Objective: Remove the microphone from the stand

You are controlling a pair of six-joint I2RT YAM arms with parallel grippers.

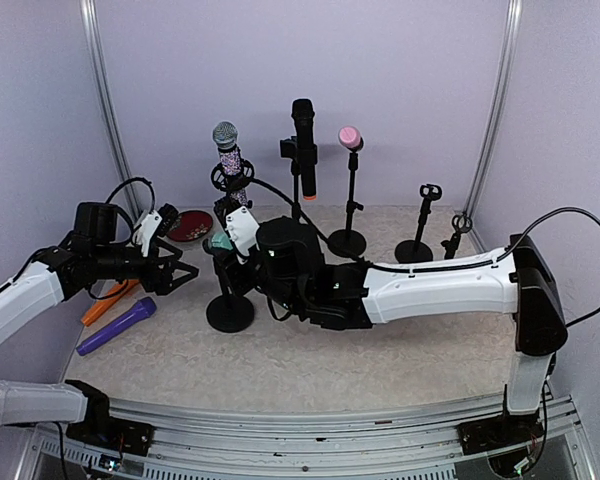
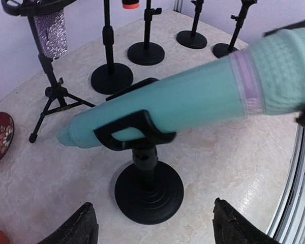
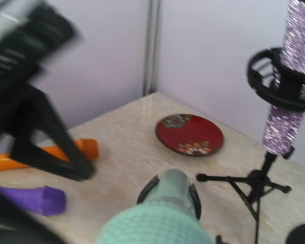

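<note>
A teal microphone (image 1: pixel 217 243) lies tilted in the black clip of a short round-based stand (image 1: pixel 230 312). In the left wrist view the microphone (image 2: pixel 183 101) rests in the clip above the stand base (image 2: pixel 148 190), with its mesh head at the right. My right gripper (image 1: pixel 232 232) is shut round that head. In the blurred right wrist view the head (image 3: pixel 160 226) fills the bottom and the body runs into the clip (image 3: pixel 144 192). My left gripper (image 1: pixel 180 272) is open and empty, left of the stand, with its fingertips (image 2: pixel 84 218) well above the table.
A purple microphone (image 1: pixel 117 325) and an orange one (image 1: pixel 108 300) lie at the left. A red plate (image 1: pixel 190 224) lies behind them. A sparkly microphone on a tripod (image 1: pixel 230 160), a black one (image 1: pixel 303 140), a pink one (image 1: pixel 350 137) and two empty stands (image 1: pixel 420 225) stand at the back.
</note>
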